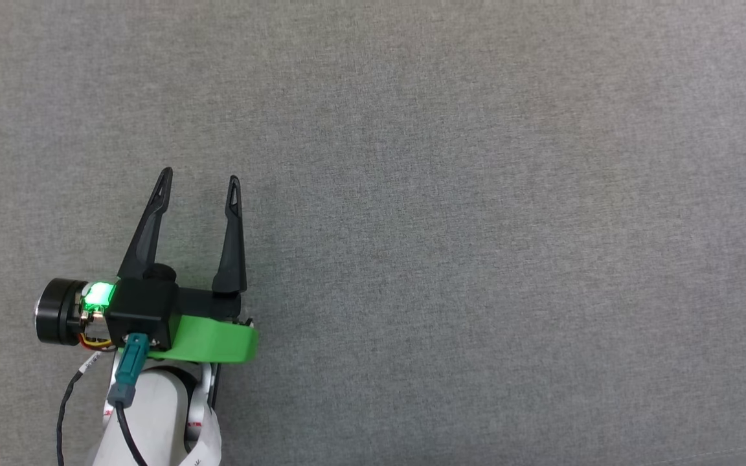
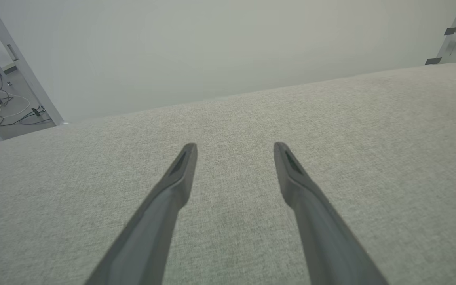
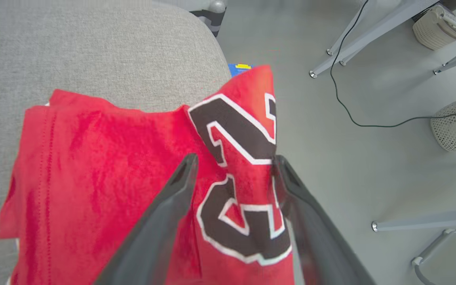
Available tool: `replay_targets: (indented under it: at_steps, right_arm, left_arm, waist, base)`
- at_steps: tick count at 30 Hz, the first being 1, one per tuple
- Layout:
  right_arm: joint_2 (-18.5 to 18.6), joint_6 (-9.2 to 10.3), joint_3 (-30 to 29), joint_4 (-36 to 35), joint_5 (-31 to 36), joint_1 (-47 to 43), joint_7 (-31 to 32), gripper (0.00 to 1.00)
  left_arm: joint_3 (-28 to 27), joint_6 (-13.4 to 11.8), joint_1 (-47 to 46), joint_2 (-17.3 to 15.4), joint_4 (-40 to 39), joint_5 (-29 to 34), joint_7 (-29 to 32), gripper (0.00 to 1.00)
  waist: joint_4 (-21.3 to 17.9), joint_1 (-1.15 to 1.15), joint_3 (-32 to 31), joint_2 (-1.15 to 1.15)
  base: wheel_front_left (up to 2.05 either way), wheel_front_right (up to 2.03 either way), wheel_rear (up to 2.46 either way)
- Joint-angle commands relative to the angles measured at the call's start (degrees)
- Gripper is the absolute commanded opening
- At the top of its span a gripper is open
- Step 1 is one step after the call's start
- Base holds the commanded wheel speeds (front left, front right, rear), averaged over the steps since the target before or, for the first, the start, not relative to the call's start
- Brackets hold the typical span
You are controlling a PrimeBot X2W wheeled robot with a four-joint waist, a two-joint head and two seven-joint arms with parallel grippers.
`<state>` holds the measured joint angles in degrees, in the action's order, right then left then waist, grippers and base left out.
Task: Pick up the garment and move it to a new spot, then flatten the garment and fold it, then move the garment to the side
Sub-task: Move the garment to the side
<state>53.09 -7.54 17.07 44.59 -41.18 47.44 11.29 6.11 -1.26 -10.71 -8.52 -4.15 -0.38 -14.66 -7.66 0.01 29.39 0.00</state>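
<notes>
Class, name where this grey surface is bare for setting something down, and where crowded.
Bare: the grey cushion ahead and right of the left tool. Crowded: its rounded corner, where the garment sits bunched at the right tool.

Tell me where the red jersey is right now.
In the right wrist view, the jersey lies at the grey cushion's corner, its printed fold between the right claw's spread fingers.

- 1 garment
- 2 grippers: left gripper, right gripper
- 4 fingers tot., 2 ea.
- 1 grey cushion
- several black cables on floor
</notes>
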Motion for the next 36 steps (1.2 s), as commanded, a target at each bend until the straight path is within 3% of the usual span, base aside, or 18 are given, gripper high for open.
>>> replay_targets:
  at_steps: [1,10,14,20,24,30,36]
  right_arm:
    - [0.19,0.05,0.3,0.44,0.82,1.06,-1.56,1.0]
    - [-1.42,0.05,-0.78,-0.17,5.43,1.53,-20.97,1.0]
    - [-3.59,0.05,-2.94,-2.34,7.67,1.32,-25.49,1.0]
    - [-11.21,0.05,-13.5,-16.58,14.57,-3.78,-26.25,1.0]
    - [-19.8,0.05,-21.11,-29.11,20.01,-11.41,-26.27,1.0]
    - [-31.18,0.05,-22.53,-40.36,26.24,-21.87,-26.28,1.0]
    - [-38.86,0.05,-20.37,-41.48,28.51,-31.7,-26.28,1.0]
  left_arm:
    - [0.06,-0.35,-0.56,0.11,0.09,0.19,-0.34,1.0]
    - [0.1,-0.85,2.45,0.94,1.99,-1.14,-0.34,1.0]
    - [-0.37,-1.03,4.08,1.31,2.83,-1.79,-0.34,1.0]
    - [-0.87,-1.01,6.2,2.04,4.03,-2.55,-0.34,1.0]
    - [-1.15,-0.92,6.77,2.33,4.81,-2.61,-0.34,1.0]
    - [-1.35,-0.57,7.72,2.63,5.94,-2.61,-0.34,1.0]
    - [-1.57,-0.26,8.9,2.86,6.74,-2.59,-0.34,1.0]
  waist:
    - [0.25,-0.01,-1.39,0.0]
    - [2.13,-0.01,-9.01,0.0]
    - [3.2,-0.01,-11.58,0.0]
    - [5.68,-0.01,-15.11,0.0]
    - [7.38,-0.01,-17.16,0.0]
    - [9.24,-0.01,-20.41,0.0]
    - [10.79,-0.01,-23.06,0.0]
  base:
    - [0.0,0.0,0.0]
    - [0.0,0.0,0.0]
    - [0.0,0.0,0.0]
    - [0.0,0.0,0.0]
    - [0.0,0.0,0.0]
    - [0.0,0.0,0.0]
    - [0.0,0.0,0.0]
